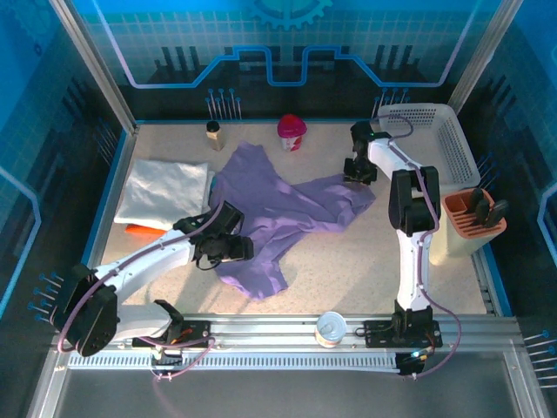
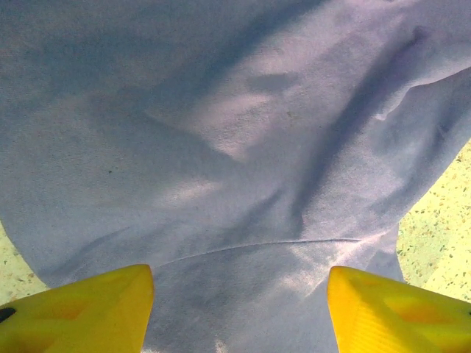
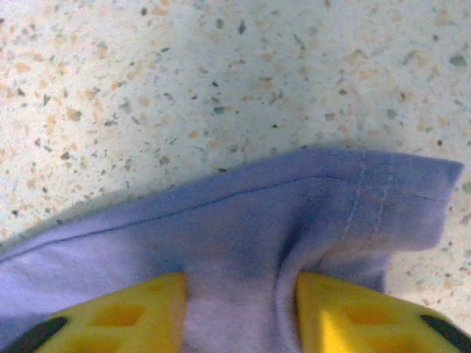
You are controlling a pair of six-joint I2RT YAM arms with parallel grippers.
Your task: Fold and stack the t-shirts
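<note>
A lavender t-shirt (image 1: 278, 205) lies crumpled and spread across the middle of the table. My left gripper (image 1: 235, 248) hovers over its near-left part, open, its yellow fingers (image 2: 88, 309) wide apart with flat cloth (image 2: 221, 147) beneath them. My right gripper (image 1: 359, 174) is at the shirt's far right corner. In the right wrist view its fingers (image 3: 132, 316) are closing on a puckered fold of the hemmed edge (image 3: 257, 220). A white t-shirt (image 1: 165, 192) lies folded at the left, on top of an orange t-shirt (image 1: 139, 230) whose edge peeks out.
A white mesh basket (image 1: 435, 139) stands at the back right, with an orange holder (image 1: 474, 213) in front of it. A pink-lidded container (image 1: 291, 132) and a small bottle (image 1: 213, 135) sit at the back. A can (image 1: 332, 328) rests on the near rail.
</note>
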